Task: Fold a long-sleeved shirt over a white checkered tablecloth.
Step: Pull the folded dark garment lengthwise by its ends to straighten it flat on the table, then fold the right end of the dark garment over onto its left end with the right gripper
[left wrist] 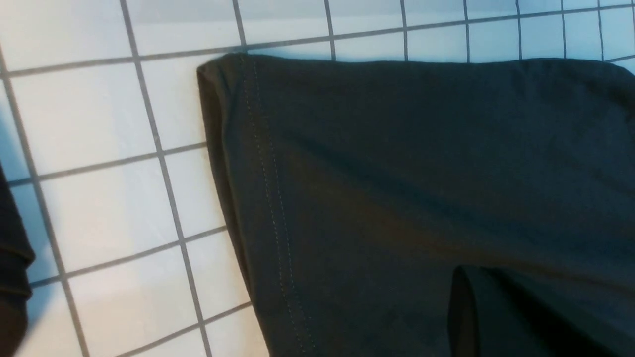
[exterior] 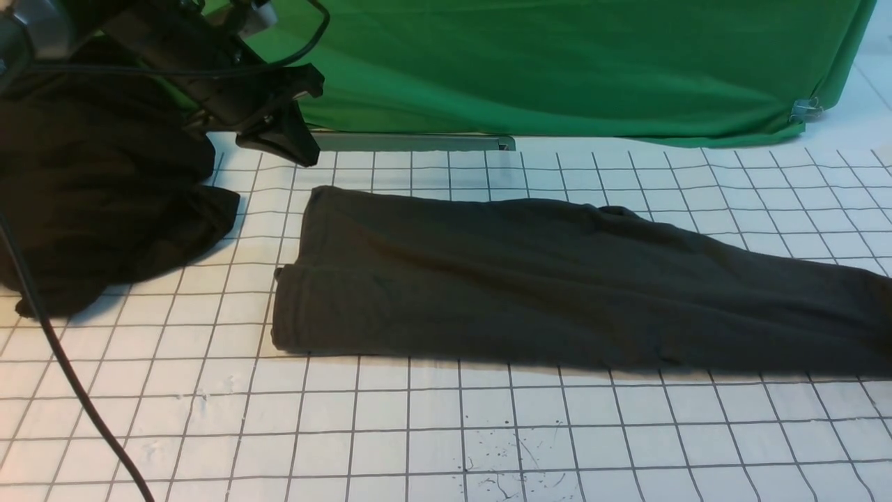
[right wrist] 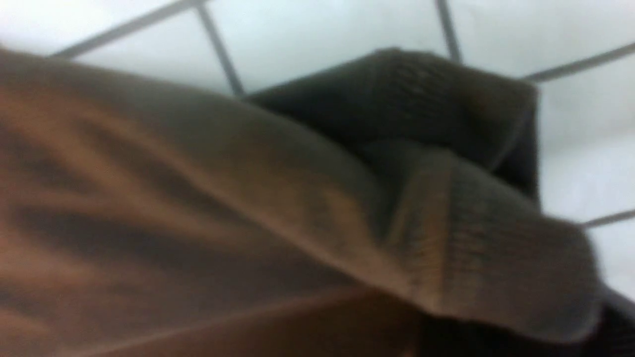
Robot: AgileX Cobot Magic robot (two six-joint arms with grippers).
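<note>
The long-sleeved shirt (exterior: pixel 529 279) lies as a long dark grey strip across the white checkered tablecloth (exterior: pixel 418 432). Its right end runs out of the front view. My left gripper (exterior: pixel 296 150) hangs shut above the shirt's far left corner and holds nothing. The left wrist view looks down on a stitched hem corner of the shirt (left wrist: pixel 421 173), with the dark gripper (left wrist: pixel 471 317) over the cloth. My right arm is outside the front view. Its wrist view is filled by blurred shirt fabric (right wrist: pixel 198 198) and a ribbed edge (right wrist: pixel 471 223) very close up, and its fingers cannot be made out.
A shapeless black heap of cloth (exterior: pixel 90 195) sits at the left, under my left arm. A bright green cloth (exterior: pixel 557 63) hangs across the back, with a metal bar (exterior: pixel 418 142) at its foot and a clip (exterior: pixel 805 109). A black cable (exterior: pixel 70 376) crosses the near left.
</note>
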